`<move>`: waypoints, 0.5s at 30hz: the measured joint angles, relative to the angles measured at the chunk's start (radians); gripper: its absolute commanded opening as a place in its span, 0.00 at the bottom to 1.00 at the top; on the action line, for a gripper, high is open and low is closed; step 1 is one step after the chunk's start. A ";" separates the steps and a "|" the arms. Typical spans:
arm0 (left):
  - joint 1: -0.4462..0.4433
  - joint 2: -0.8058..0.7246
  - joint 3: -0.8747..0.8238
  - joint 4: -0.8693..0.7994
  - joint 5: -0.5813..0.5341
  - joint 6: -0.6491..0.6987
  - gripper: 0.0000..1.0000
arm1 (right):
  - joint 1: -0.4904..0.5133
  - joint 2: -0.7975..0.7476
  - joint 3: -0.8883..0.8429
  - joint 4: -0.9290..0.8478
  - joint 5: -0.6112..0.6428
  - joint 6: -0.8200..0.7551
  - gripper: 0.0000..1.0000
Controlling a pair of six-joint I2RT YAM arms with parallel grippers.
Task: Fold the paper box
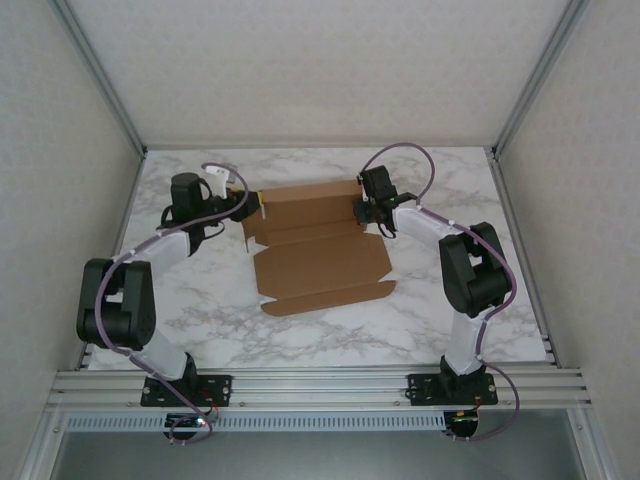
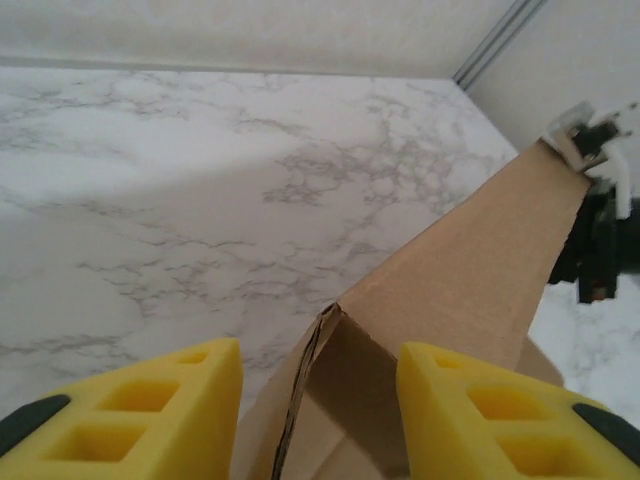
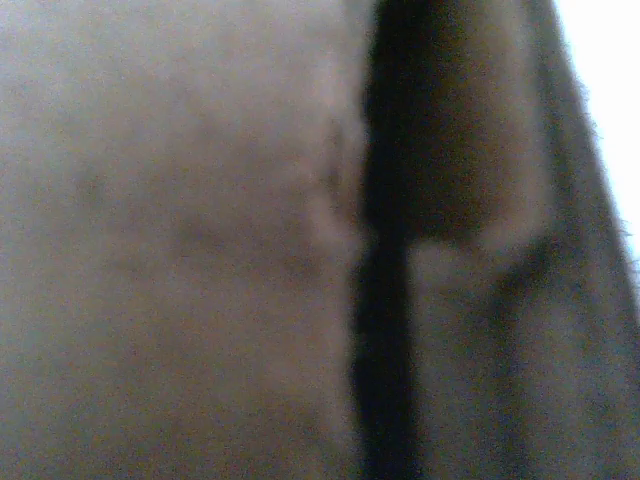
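Folding of the rear panel is seemingly going on at the middle of the bench [image 1: 450, 310]: the right tool [image 1: 364, 212] is pinching the far-right corner of the paper box [image 1: 320, 265], the left tool [image 2: 318, 365] is straddling its far-left corner, grip unclear, both needing next an even inward swing.

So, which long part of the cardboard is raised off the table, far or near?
The far panel: it stands up between the left gripper and the right gripper, while the middle panel and near flap lie flat.
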 measured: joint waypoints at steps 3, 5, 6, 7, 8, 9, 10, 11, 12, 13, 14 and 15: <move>-0.010 -0.039 -0.076 0.096 -0.033 -0.107 0.46 | 0.000 0.002 0.000 0.004 0.000 0.000 0.13; -0.018 -0.052 -0.111 0.156 -0.055 -0.175 0.45 | 0.001 0.004 0.000 0.006 0.000 0.000 0.13; -0.023 -0.054 -0.118 0.172 -0.064 -0.197 0.44 | 0.001 0.004 0.000 0.007 0.001 0.000 0.12; -0.029 -0.054 -0.121 0.187 -0.073 -0.218 0.43 | 0.001 0.004 0.000 0.007 0.000 0.000 0.13; -0.037 -0.055 -0.122 0.200 -0.088 -0.237 0.42 | 0.004 0.004 0.000 0.008 0.001 0.000 0.13; -0.043 -0.056 -0.122 0.211 -0.098 -0.255 0.43 | 0.006 0.005 0.000 0.010 0.004 0.000 0.13; -0.049 -0.060 -0.123 0.222 -0.113 -0.271 0.43 | 0.007 0.005 0.000 0.011 0.005 0.002 0.13; -0.053 -0.065 -0.128 0.237 -0.124 -0.289 0.43 | 0.007 0.005 0.000 0.011 0.005 0.003 0.13; -0.054 -0.072 -0.134 0.248 -0.135 -0.307 0.44 | 0.008 0.005 0.000 0.011 0.006 0.004 0.13; -0.055 -0.077 -0.140 0.263 -0.144 -0.326 0.44 | 0.008 0.005 0.000 0.011 0.007 0.005 0.13; -0.056 -0.080 -0.145 0.277 -0.153 -0.344 0.44 | 0.010 0.005 0.000 0.011 0.007 0.006 0.13; -0.060 -0.082 -0.150 0.289 -0.167 -0.364 0.44 | 0.011 0.005 0.000 0.011 0.008 0.008 0.13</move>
